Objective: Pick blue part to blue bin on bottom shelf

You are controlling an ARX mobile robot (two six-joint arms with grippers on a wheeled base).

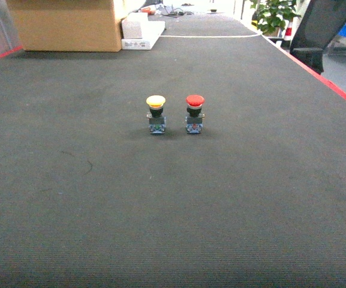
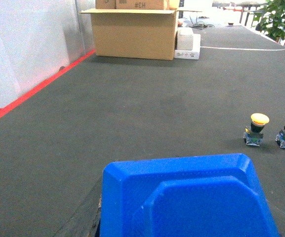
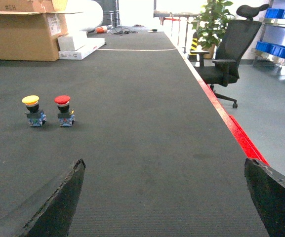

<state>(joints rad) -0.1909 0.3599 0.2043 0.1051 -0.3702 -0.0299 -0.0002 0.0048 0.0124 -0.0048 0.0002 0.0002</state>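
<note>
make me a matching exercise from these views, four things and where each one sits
Things:
1. yellow-capped push button
2. red-capped push button
3. cardboard box
4. office chair

Places:
A. far left on the dark mat
B. off the mat, past its red right edge
C. mid-mat, right one of the pair in the head view
D. mid-mat, left one of the pair in the head view

Pairs: 1-D, 2-C, 3-A, 4-B
</note>
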